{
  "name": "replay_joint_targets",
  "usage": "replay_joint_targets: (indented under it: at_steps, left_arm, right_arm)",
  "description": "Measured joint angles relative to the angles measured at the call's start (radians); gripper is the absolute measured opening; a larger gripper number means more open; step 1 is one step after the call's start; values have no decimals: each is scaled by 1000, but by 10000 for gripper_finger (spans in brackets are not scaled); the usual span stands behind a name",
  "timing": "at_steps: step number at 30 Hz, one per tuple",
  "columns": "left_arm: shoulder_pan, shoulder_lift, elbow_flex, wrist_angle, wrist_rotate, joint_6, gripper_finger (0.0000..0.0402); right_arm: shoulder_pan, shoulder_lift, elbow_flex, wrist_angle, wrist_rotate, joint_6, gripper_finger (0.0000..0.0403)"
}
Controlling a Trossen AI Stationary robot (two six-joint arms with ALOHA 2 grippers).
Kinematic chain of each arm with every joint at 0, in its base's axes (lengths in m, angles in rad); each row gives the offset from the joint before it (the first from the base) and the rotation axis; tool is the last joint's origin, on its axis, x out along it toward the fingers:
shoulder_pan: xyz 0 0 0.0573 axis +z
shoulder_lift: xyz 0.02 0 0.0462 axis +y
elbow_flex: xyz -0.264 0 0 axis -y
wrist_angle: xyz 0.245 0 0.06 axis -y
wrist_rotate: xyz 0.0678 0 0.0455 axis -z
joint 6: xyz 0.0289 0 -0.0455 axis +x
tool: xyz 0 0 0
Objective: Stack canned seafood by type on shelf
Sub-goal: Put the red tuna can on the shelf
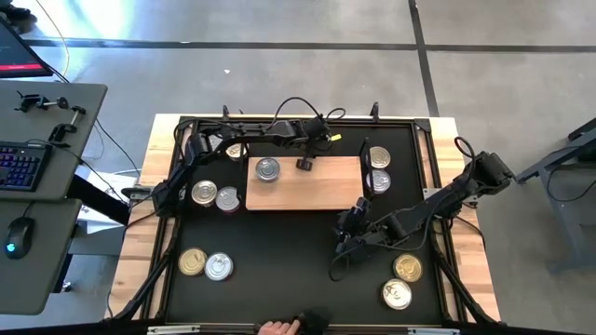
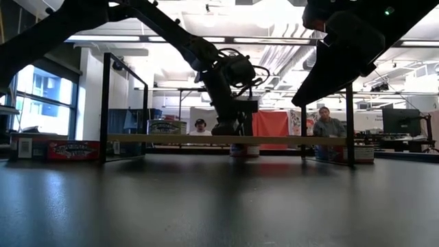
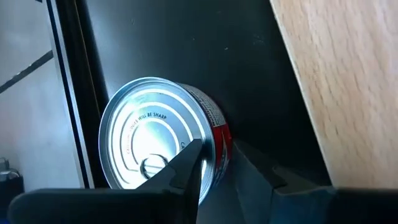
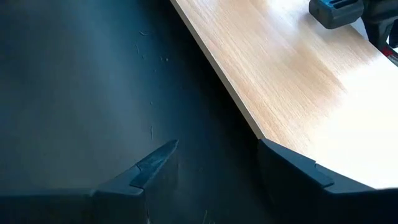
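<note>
Left arm is reaching across the back of the worktop. Its left tool [image 1: 304, 163] is sitting at the far edge of the flat pale-wood shelf board [image 1: 317, 186]. In the wrist view, the left tool [image 3: 217, 146] is closing narrowly over the rim of a round flat metal tin with a silver lid and red label band [image 3: 149, 137]. One finger [image 3: 186, 171] is lying on the lid and the other is pressing at the side wall. The red-labelled tin [image 2: 243, 151] is resting on the black mat [image 1: 279, 251], just beside the shelf board's edge [image 3: 348, 81]. From overhead the arm is hiding it.

Right arm is coming in from the right side. Its right tool [image 1: 352, 219] is hovering over the mat just off the board's near right corner. The right tool [image 4: 217, 168] is standing well open and holding nothing, with the board edge [image 4: 280, 74] running just beside it.

One silver-lidded tin [image 1: 267, 168] is sitting on the board, toward its left end.

Other tins are lying on the mat:
- two at the left [image 1: 216, 195]
- a gold and silver pair near the front left [image 1: 205, 264]
- two stacked-looking ones just right of the board [image 1: 379, 169]
- a gold-lidded tin [image 1: 407, 268] and a silver one [image 1: 396, 294] at the front right

A person's hand [image 1: 275, 328] is showing at the near edge of the worktop. Two people [image 2: 328, 125] are sitting in the room beyond.
</note>
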Motion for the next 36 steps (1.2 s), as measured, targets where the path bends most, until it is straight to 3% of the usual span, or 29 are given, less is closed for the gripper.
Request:
replay_joint_targets:
  at_steps: [10, 22, 36]
  left_arm:
    - [-20, -22, 0, -48, 7, -66, 5]
    - [-46, -26, 2, -87, -14, -132, 1]
    - [-12, -4, 9, -89, -99, -89, 106]
  right_arm:
    - [0, 0, 0, 0, 0, 7, 211]
    - [-2, 0, 0, 3, 0, 7, 211]
    - [-2, 0, 0, 3, 2, 6, 211]
